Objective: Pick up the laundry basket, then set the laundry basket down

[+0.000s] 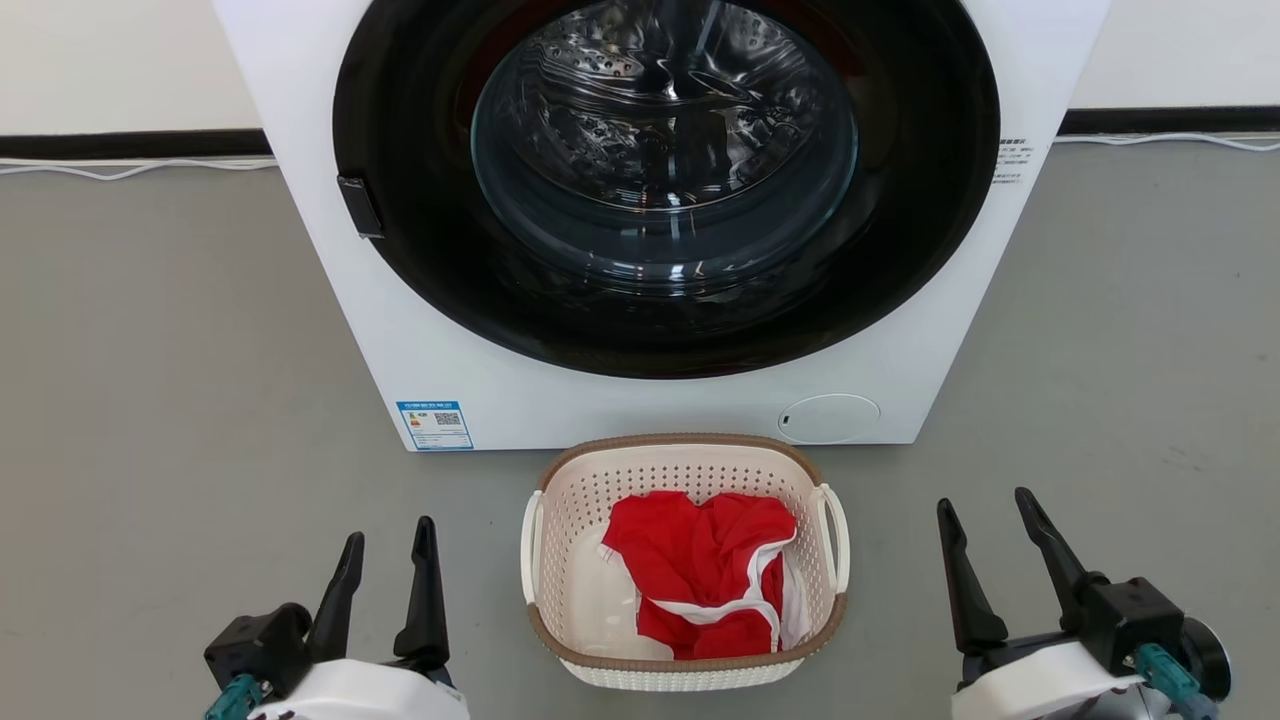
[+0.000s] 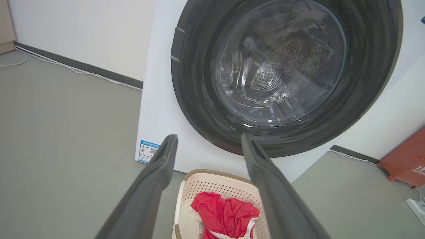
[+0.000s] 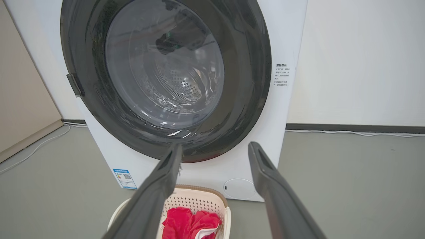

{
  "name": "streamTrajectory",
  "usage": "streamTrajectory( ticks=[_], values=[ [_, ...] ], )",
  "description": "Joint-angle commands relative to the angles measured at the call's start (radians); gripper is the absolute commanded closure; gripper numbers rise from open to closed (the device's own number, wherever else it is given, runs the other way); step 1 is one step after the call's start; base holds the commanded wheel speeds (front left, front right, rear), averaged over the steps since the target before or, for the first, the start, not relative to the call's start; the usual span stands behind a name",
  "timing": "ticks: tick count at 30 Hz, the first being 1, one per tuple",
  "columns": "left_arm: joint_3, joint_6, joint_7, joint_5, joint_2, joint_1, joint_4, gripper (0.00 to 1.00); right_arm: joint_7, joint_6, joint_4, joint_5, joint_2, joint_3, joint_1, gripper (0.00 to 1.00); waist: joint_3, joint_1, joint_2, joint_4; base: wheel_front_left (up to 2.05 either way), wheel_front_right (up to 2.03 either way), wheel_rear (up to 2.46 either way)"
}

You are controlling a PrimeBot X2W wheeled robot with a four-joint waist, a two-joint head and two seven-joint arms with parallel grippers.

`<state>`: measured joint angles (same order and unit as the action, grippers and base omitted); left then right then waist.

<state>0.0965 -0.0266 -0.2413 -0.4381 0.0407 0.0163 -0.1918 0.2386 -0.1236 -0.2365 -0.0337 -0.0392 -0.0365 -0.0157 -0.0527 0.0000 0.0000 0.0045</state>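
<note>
Lower left, left gripper (image 1: 391, 531): fingers spread wide, released, gripping nothing, above the grey floor (image 1: 150, 400). Lower right, right gripper (image 1: 982, 499): likewise spread and empty. Between the two, laundry basket (image 1: 690, 478): sits on the floor, to the right of the left gripper and to the left of the right gripper, near both, touching neither, side handles facing the fingers. Inside, crumpled red cloth (image 1: 700, 565) with white trim. Just beyond the basket, ahead of both sets of fingertips, white washing machine (image 1: 620, 410) with a round dark-rimmed glass door. Along the left gripper's fingers, basket low between them; along the right gripper's, low, partly behind the left-hand finger.
</note>
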Motion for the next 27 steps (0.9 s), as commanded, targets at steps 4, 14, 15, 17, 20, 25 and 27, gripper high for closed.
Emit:
streamTrajectory(
  ticks=[4,14,15,17,20,25,27],
  values=[
    [-0.022,-0.01,-0.02,0.046,0.009,-0.011,0.034,0.0,0.023,-0.007,0.031,0.056,-0.011,0.025,-0.025,0.0,-0.001,0.0,0.0,-0.001,0.0,0.0,0.0],
    [-0.019,-0.011,-0.02,0.045,0.009,-0.013,0.033,0.0,0.023,-0.007,0.029,0.054,-0.011,0.023,-0.026,0.0,-0.004,0.0,0.0,-0.001,0.0,0.0,0.0],
    [-0.019,-0.011,-0.02,0.045,0.009,-0.014,0.033,0.0,0.023,-0.007,0.029,0.054,-0.011,0.023,-0.026,0.0,-0.005,0.0,0.0,0.0,0.0,0.0,0.0],
    [-0.018,-0.011,-0.02,0.045,0.009,-0.014,0.033,0.0,0.023,-0.007,0.029,0.054,-0.011,0.022,-0.027,0.0,-0.005,0.0,0.0,0.0,0.0,0.0,0.0],
    [-0.017,-0.012,-0.02,0.044,0.009,-0.016,0.032,0.0,0.023,-0.007,0.028,0.054,-0.011,0.021,-0.028,0.0,-0.006,0.0,0.0,0.0,0.0,0.0,0.0],
    [-0.016,-0.013,-0.02,0.044,0.009,-0.019,0.031,0.0,0.023,-0.007,0.024,0.053,-0.011,0.018,-0.031,0.0,-0.016,0.0,0.0,0.0,0.0,0.0,0.0],
    [-0.014,-0.012,-0.02,0.044,0.009,-0.024,0.03,0.0,0.023,-0.007,0.016,0.05,-0.011,0.015,-0.034,0.0,-0.028,0.0,0.0,0.0,0.0,0.0,0.0]
  ],
)
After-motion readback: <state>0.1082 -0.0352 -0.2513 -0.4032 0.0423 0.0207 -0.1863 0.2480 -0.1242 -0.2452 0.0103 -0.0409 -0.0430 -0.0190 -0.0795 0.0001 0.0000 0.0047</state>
